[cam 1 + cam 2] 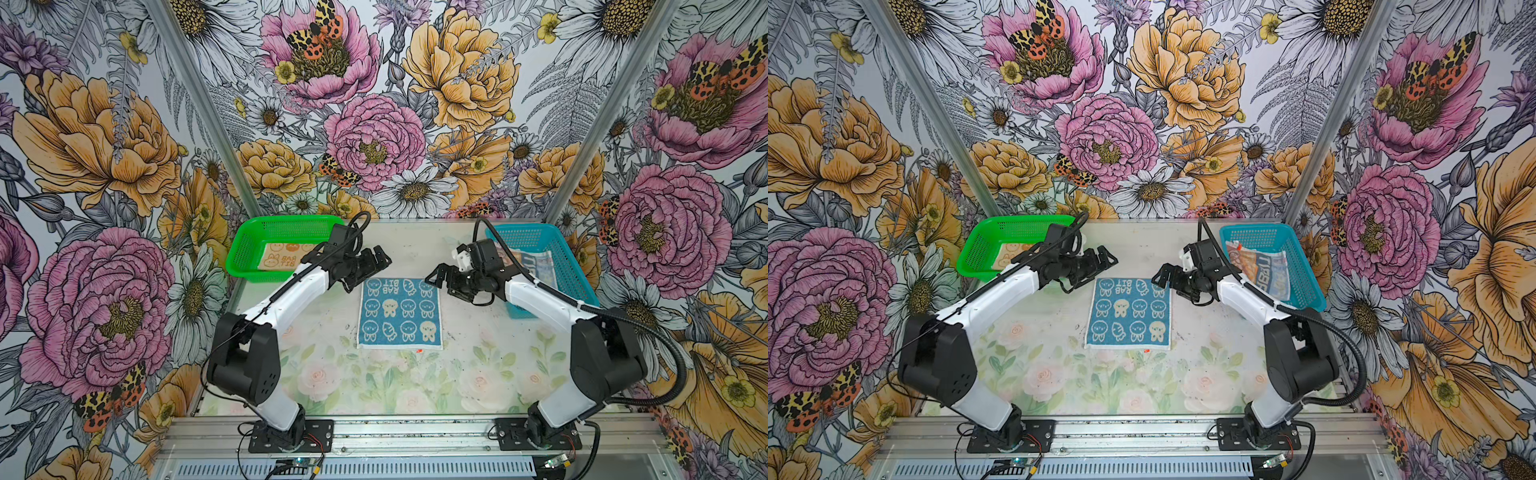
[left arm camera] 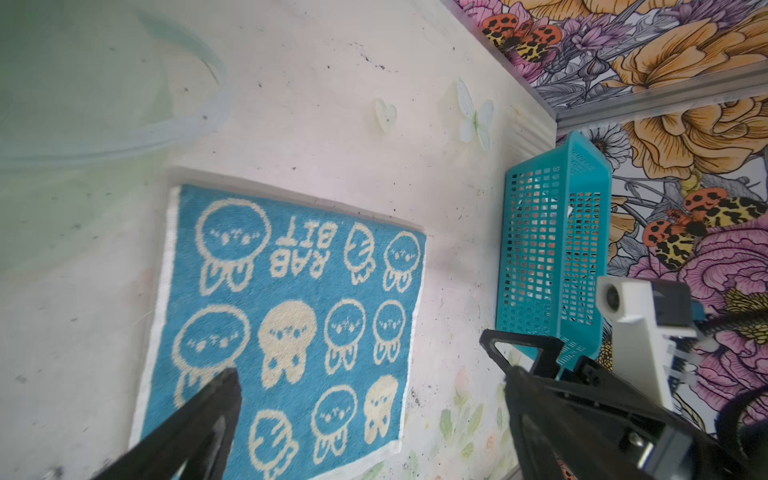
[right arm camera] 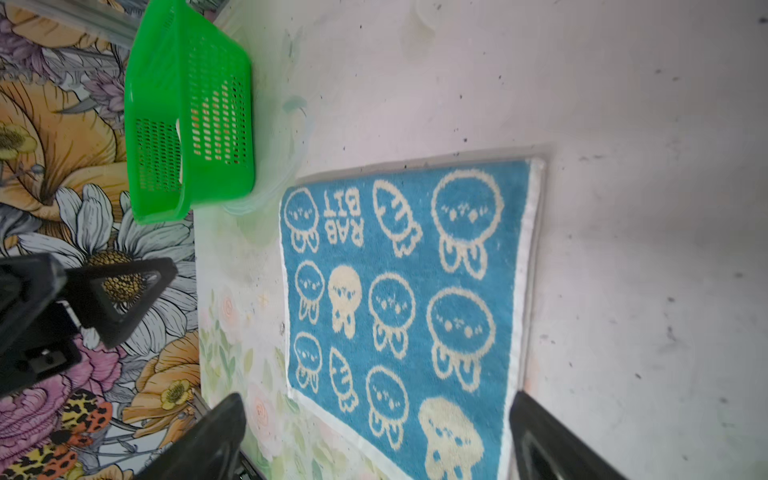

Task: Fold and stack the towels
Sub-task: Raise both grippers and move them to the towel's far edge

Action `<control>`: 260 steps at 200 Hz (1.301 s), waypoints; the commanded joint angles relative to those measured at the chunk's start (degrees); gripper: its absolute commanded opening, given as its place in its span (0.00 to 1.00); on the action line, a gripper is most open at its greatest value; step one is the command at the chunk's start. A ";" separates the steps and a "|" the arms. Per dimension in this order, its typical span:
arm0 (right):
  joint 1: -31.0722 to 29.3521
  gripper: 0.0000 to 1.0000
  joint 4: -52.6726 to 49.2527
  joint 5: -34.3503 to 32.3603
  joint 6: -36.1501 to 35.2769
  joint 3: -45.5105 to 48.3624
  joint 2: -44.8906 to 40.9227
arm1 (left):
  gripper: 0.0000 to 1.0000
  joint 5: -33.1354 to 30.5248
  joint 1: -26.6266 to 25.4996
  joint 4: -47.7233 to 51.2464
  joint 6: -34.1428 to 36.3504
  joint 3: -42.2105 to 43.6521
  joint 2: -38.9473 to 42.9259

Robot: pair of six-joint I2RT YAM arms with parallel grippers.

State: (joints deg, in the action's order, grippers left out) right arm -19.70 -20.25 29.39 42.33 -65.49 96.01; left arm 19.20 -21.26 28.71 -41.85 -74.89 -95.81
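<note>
1. Both top views show a bright green plastic mesh basket [image 1: 239,249] at the far left of the table [image 1: 419,245]. An orange cloth towel with pale bunnies [image 1: 278,255] lies flat inside it, and "RAB BIT" reads on it in two lines. I judge this towel finished and the start of the stack.
2. Left jaws hang spread wide and empty above the table, beside the far left corner of the middle towel.
3. A teal-blue terry towel with white bunnies [image 1: 400,313] lies flat on the table between the two pairs of jaws, and as far as the wrist views show it touches neither.
   - "RAB BIT" stands on it in two lines, upside down in both top views and clear in both wrist views.
   - Its far edge shows no white hem while the other three do, so it may already be doubled once, though I cannot tell for sure.
   - Further folding and the move onto the stack look not yet done.
4. Right jaws are likewise released and hold nothing, poised beside that towel's far right corner.
5. A turquoise plastic mesh basket [image 1: 536,237] stands at the far right, with a blue, orange and brown striped towel [image 1: 1262,270] lying rumpled in it.
   - Large letters show on it, apparently part of "RABBIT", turned and partly hidden.
   - By my reading this towel waits unfolded, so two of the three remain.
</note>
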 commanded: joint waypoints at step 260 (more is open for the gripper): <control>3.74 0.89 -15.13 -8.76 -26.52 -21.54 20.71 | 0.99 -13.18 -0.97 12.93 21.72 -16.68 -19.21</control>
State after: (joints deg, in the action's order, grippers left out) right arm -15.77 -28.49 26.22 23.53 -84.05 113.54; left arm 9.37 -21.85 38.54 -22.85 -92.51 -117.62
